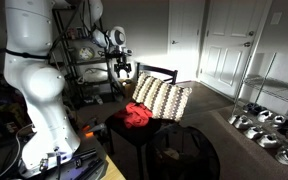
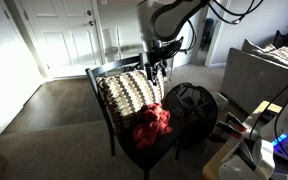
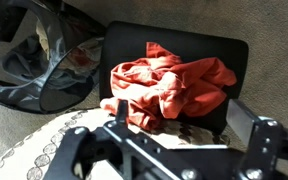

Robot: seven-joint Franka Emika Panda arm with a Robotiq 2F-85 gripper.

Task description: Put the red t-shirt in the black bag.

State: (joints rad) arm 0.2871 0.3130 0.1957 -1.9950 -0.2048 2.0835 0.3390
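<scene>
— Gripper (image 2: 160, 68) entry: mine hangs in the air by the top of the chair (image 2: 136, 152) back, above the patterned cushion (image 2: 127, 95), and touches nothing. In the wrist view my jaws stand spread with nothing between them.

— Where is the shirt?

— Red t-shirt (image 3: 169, 90): crumpled on the chair seat in front of the cushion, and as far as I can tell resting against it. Both exterior views agree. It is not lifted and not gripped, and I am well above it.

— And the bag?

— Black bag (image 2: 192, 105): on the floor just beside the chair, apart from the shirt. In the wrist view its mouth looks open toward me. Something pale lies inside, but I cannot tell what. No red cloth is in it.

— So how far along are you?

— My judgement is that nothing has been completed yet. The shirt is on the chair and the bag has not received it. What is left is to come down onto the bunched cloth, close on a fold, lift it clear of the seat and cushion, carry it sideways over the bag's mouth and let go. The cloth is loose, so a trailing sleeve may catch on the bag's rim.
</scene>
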